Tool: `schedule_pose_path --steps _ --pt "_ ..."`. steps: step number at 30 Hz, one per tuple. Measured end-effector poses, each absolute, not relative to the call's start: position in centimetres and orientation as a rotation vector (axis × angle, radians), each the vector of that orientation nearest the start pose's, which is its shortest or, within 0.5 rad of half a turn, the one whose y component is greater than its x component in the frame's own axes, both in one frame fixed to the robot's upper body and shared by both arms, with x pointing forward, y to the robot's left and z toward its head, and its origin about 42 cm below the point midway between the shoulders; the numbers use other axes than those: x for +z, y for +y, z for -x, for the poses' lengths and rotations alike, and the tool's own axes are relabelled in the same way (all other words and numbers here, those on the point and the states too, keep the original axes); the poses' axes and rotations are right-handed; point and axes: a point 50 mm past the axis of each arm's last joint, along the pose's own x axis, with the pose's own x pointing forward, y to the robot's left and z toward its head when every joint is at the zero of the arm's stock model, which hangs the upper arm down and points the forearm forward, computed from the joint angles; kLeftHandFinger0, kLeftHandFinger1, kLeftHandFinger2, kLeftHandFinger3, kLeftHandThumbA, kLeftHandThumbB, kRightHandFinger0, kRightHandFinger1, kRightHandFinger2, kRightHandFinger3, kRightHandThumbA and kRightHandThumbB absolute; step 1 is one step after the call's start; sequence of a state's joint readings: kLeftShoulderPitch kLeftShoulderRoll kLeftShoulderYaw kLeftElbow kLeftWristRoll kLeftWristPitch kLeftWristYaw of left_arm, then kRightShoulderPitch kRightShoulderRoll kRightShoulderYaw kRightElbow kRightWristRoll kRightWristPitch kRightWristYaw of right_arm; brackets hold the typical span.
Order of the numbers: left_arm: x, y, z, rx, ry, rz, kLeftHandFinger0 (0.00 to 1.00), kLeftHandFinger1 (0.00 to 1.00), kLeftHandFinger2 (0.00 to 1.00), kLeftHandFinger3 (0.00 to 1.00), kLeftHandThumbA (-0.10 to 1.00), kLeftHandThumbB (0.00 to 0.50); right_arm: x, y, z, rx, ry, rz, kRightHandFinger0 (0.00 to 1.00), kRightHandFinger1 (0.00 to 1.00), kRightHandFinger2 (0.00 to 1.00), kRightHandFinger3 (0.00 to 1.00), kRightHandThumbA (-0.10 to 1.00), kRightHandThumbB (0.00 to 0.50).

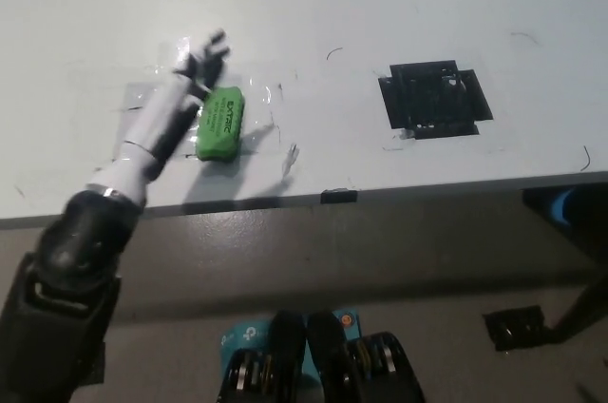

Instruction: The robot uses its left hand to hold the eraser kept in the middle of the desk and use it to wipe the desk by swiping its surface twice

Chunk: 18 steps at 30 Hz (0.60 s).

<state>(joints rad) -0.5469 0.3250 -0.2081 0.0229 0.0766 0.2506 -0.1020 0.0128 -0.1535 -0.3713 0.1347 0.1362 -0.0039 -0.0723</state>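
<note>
A green eraser (221, 124) with black lettering lies on a taped clear plastic patch (256, 108) on the white desk (304, 4), left of the middle. My white left hand (186, 86) reaches over the desk, just left of and above the eraser, its dark fingers spread and open. The hand holds nothing; whether its side touches the eraser I cannot tell. My left forearm covers part of the plastic patch. The right hand is out of the picture.
A black tape square (435, 99) sits on the desk to the right. The desk's front edge (323, 196) runs across the picture, with a small black clip on it. Below the desk are the floor and a black table foot (516, 327).
</note>
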Motion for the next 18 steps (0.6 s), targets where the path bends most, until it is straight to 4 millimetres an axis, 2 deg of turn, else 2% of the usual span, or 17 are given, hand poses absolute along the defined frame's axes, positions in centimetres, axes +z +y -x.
schedule_pose_path --steps 1,2,5,7,11,14,15,17,18 --pt "25.4 21.4 -43.1 -0.285 -0.207 -0.531 1.0 1.0 1.0 1.0 1.0 0.315 7.5 -37.1 -25.4 -0.461 0.088 -0.002 1.0 1.0 1.0 1.0 1.0 0.387" --pt "25.0 21.2 -43.4 -0.293 -0.192 -0.565 1.0 1.0 1.0 1.0 1.0 0.333 7.4 -37.1 -25.5 -0.461 0.089 -0.003 1.0 1.0 1.0 1.0 1.0 0.395" --pt "23.5 20.9 -44.4 -0.317 -0.14 -0.692 1.0 1.0 1.0 1.0 1.0 0.345 7.3 -37.1 -25.4 -0.462 0.095 -0.004 1.0 1.0 1.0 1.0 1.0 0.386" --pt "22.5 20.7 -44.9 -0.335 -0.11 -0.778 1.0 1.0 1.0 1.0 1.0 0.366 7.2 -37.1 -25.4 -0.462 0.102 -0.005 1.0 1.0 1.0 1.0 1.0 0.413" --pt "21.1 20.4 -45.7 -0.365 -0.07 -0.939 1.0 1.0 1.0 1.0 1.0 0.355 7.1 -37.1 -25.4 -0.462 0.111 -0.007 1.0 1.0 1.0 1.0 1.0 0.467" --pt "20.9 19.8 -46.1 -0.388 -0.086 -1.057 1.0 1.0 1.0 1.0 1.0 0.365 7.1 -37.1 -25.4 -0.462 0.115 -0.007 1.0 1.0 1.0 1.0 1.0 0.479" --pt "21.0 19.7 -46.3 -0.393 -0.093 -1.089 1.0 1.0 1.0 1.0 1.0 0.369 7.1 -37.1 -25.4 -0.462 0.116 -0.007 1.0 1.0 1.0 1.0 1.0 0.46" --pt "21.1 19.4 -46.5 -0.403 -0.109 -1.164 1.0 1.0 1.0 1.0 1.0 0.378 7.0 -37.1 -25.4 -0.462 0.116 -0.007 1.0 1.0 1.0 1.0 1.0 0.475" --pt "21.2 19.4 -46.6 -0.407 -0.118 -1.204 1.0 1.0 1.0 1.0 1.0 0.364 7.0 -37.1 -25.4 -0.462 0.117 -0.008 1.0 1.0 1.0 1.0 1.0 0.456"
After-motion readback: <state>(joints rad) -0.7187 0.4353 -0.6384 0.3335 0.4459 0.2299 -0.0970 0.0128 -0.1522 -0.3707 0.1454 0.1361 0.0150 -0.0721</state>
